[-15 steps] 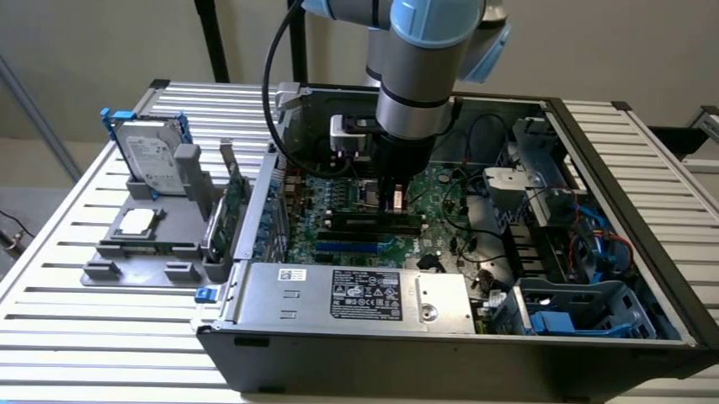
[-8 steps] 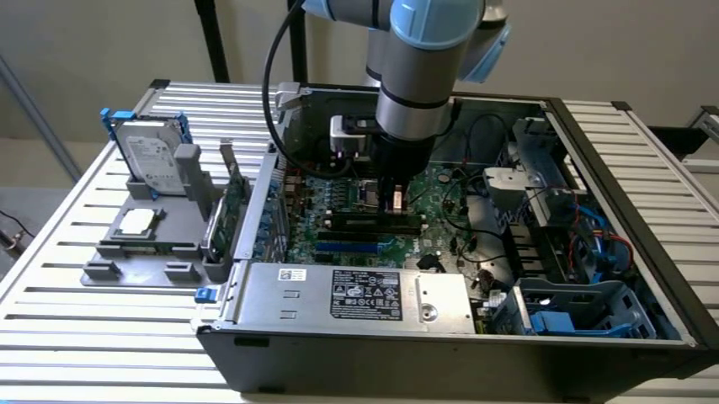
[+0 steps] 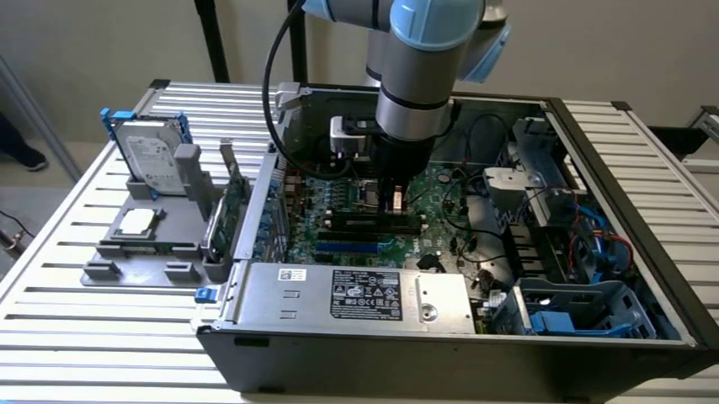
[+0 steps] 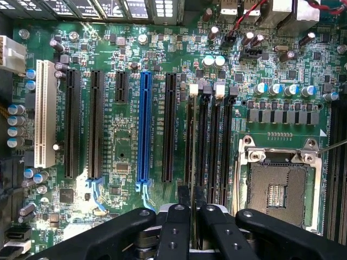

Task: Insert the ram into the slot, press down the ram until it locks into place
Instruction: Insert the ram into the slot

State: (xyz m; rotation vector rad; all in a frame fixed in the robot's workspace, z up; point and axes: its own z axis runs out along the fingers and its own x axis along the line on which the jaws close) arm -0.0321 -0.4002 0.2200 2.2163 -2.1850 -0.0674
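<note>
My gripper (image 4: pixel 192 219) is shut on the ram (image 4: pixel 189 162), a thin green stick seen edge-on running away from the fingers (image 4: pixel 178 222). The ram lies in line with the outermost of the parallel black memory slots (image 4: pixel 211 146), on the side toward the long black expansion sockets. I cannot tell whether it touches that slot. The neighbouring memory slots are empty, with white and black end clips (image 4: pixel 219 89). In the exterior view the gripper (image 3: pixel 393 206) hangs low over the motherboard (image 3: pixel 337 240) inside the open case, with the ram (image 3: pixel 393 200) between its fingers.
A blue slot (image 4: pixel 144 127), black expansion sockets (image 4: pixel 96 124) and a white one (image 4: pixel 45 122) lie beside the ram. The silver CPU socket (image 4: pixel 277 187) is on the other side. Outside the case, a grey fixture (image 3: pixel 146 244) holds a hard drive (image 3: pixel 151 156) and an expansion card (image 3: pixel 234 206). Cables (image 3: pixel 483 244) crowd the exterior view's right.
</note>
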